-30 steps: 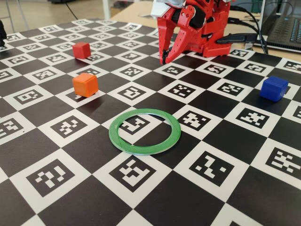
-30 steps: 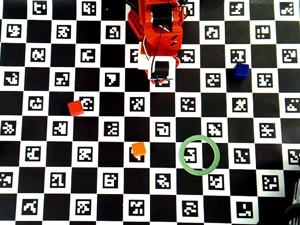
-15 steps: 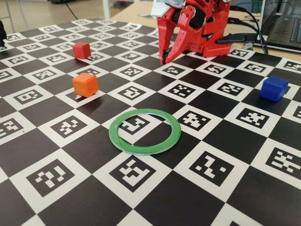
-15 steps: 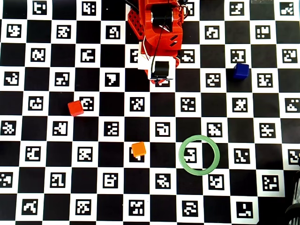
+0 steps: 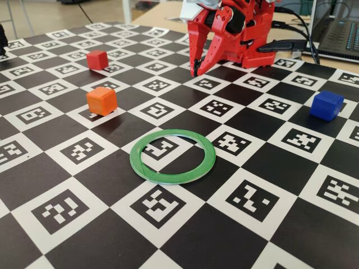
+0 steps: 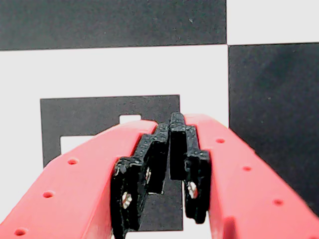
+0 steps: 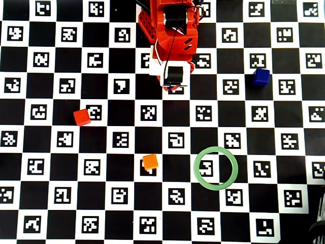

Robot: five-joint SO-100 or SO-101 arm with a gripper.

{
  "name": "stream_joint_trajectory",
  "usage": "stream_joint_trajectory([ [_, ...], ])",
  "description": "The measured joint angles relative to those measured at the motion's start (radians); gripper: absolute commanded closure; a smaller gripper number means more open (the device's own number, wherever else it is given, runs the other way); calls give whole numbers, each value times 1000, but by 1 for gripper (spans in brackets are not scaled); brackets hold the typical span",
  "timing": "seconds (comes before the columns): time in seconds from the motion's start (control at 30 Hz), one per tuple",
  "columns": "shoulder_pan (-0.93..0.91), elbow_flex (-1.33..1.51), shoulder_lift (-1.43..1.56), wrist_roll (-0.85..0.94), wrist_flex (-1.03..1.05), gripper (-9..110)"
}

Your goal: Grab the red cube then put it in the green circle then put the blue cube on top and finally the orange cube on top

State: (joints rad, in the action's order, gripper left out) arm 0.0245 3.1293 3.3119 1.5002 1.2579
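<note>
Arm parked by its base, nothing stacked yet; the red cube comes first.

The pincer (image 5: pixel 194 72) hangs empty, jaws together, tips down over the board. In the overhead view the red cube (image 7: pixel 81 117) lies well off to its lower left, the green circle (image 7: pixel 216 168) lower right. Best to spread the jaws before descending, square to the cube's faces.

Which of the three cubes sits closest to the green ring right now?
The orange cube. In the overhead view it lies just left of the green ring, while the red cube and the blue cube both sit much farther off.
</note>
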Motion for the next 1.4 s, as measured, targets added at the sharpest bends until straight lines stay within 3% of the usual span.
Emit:
stream_joint_trajectory([
  [1.1, 0, 0, 0, -35, 0, 108],
  [1.27, 0, -20, -11, -133, -11, 108],
  [1.4, 0, -181, -144, -350, -8, 108],
])
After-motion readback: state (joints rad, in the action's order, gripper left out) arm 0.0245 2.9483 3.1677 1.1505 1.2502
